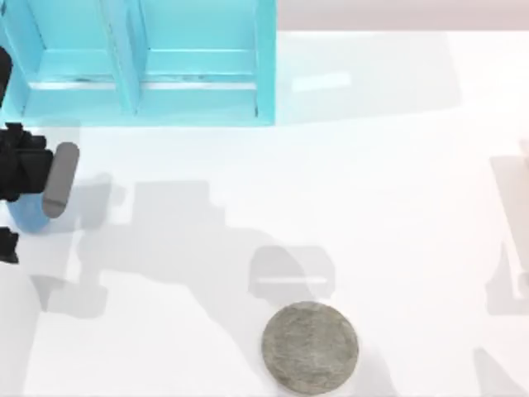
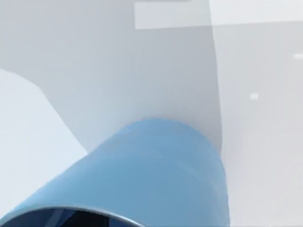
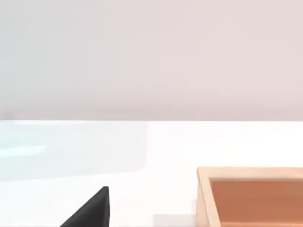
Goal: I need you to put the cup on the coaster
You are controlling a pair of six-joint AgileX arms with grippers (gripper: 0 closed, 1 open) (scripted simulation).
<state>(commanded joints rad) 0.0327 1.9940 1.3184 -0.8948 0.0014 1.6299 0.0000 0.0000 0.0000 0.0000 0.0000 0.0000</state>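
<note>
The blue cup (image 1: 29, 217) is at the table's far left edge, partly covered by my left gripper (image 1: 16, 205), whose black body reaches over it from the left. In the left wrist view the cup (image 2: 156, 175) is very close, with its light blue wall and its dark rim toward the camera. The grey speckled coaster (image 1: 310, 346) lies flat near the front edge, right of centre and far from the cup. My right arm is parked off the right side; a black tip of my right gripper (image 3: 90, 210) shows in the right wrist view.
A large light-blue shelf unit (image 1: 140, 62) stands at the back left, close behind the cup. An orange-brown wooden box (image 3: 251, 198) shows in the right wrist view. Open white table (image 1: 397, 207) lies between the cup and the coaster.
</note>
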